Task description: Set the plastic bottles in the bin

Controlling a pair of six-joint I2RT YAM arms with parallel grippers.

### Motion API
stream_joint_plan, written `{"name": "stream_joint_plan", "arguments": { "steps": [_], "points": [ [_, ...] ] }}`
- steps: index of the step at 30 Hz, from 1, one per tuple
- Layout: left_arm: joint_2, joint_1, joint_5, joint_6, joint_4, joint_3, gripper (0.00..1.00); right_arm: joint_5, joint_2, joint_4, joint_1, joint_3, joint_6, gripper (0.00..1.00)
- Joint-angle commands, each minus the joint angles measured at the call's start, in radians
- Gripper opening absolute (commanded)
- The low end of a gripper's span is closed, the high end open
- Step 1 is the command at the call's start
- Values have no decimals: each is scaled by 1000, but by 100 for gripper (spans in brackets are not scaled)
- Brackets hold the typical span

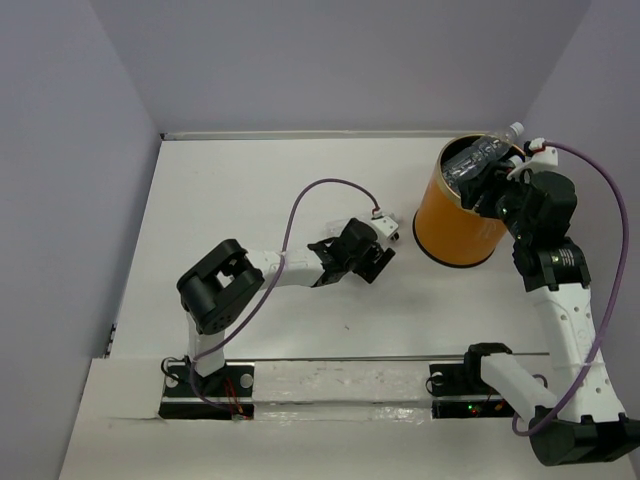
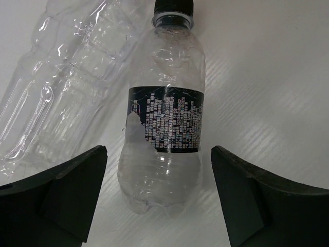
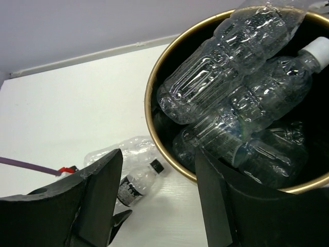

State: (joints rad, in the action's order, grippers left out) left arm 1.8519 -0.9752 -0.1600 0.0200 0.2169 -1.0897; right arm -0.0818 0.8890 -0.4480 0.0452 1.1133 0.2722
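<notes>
Two pincers are at work, both with jaws spread and neither gripping anything. The left pincer straddles a labelled bottle lying on the white counter. Its dark fingers stand on either side of the bottle with a gap at each flank, touching nothing. That bottle has a black cap pointing away from the pincer. Its dark label band carries fine white print shaped like a skyline, too small to read, with a pale patch at its left edge. No brand can be made out. Just to its left lies a bare bottle, clear, crumpled and without a label, its side against the labelled one. The right pincer hangs released over the left rim of the orange bin, which stands to the right of both counter bottles. Inside lie the heaped bottles, at least three, tangled too closely for a sure count. One has a white cap near the rim.
</notes>
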Motion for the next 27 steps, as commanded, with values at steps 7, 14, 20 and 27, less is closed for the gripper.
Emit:
{"name": "stream_joint_plan", "arguments": {
  "steps": [7,14,20,27],
  "points": [
    [0,-3,103,-67,-23,-22,47,-190,-32,72,16,-30,80,76],
    [-211,-26,109,-164,27,101,33,-90,28,147,301,-24,136,95],
    [-538,-26,37,-255,-31,226,33,171,172,212,463,-38,173,98],
    [-870,-28,-136,-348,-340,248,33,462,326,331,588,-106,277,100]
  ]
}}
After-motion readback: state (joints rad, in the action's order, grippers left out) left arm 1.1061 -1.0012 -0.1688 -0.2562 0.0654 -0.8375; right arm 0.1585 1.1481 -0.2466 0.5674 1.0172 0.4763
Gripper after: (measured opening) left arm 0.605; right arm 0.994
